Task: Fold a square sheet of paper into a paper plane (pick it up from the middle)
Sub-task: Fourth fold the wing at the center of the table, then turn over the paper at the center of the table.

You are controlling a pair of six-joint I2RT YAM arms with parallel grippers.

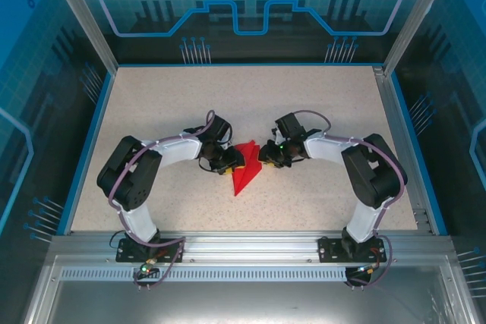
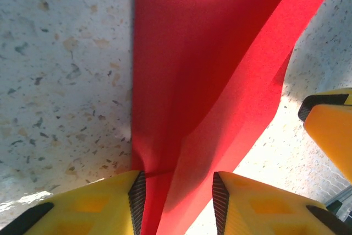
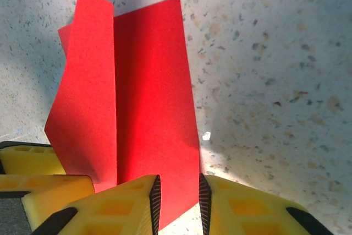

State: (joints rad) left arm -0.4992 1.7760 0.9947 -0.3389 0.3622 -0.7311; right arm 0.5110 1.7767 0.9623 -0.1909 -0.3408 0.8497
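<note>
Speckled beige tabletop (image 1: 152, 111) inside a blue-lit walled enclosure.

**Item:** bright red folded paper dart (image 1: 244, 171), thin and unmarked. Placed at table centre, directly between the two grippers. Resting on the surface or lifted just off it: cannot tell.

**Left gripper** (image 1: 228, 163): black-and-yellow two-finger pincer at the dart's left edge. Ribbed pads (image 2: 137, 193) set apart, with red paper running through the gap, bowed rather than flat. Firm hold not confirmable.

**Right gripper** (image 1: 267, 155): matching pincer at the dart's right edge. Ribbed pads (image 3: 155, 199) set apart by a narrower gap, one paper layer lying between. Left flap standing up beside a sharp centre crease.

**Orientation:** long axis running near-to-far across the table, leaning slightly. Narrow tip toward the near edge and the arm bases, broad end toward the far wall.

**Hazards, as judged:**
- Tearing along the crease, if pulled outward from both sides at once.
- Crushing of the bowed layer into a stray wrinkle, if clamped before being flattened.
- Slipping and loss of alignment, given thin paper, slack jaws and a smooth surface.
- Lopsided wings, if pressed while the upright flap sits off the centre line.
- Collision of yellow fingertips, given both pincers crowded at one small sheet.
</note>
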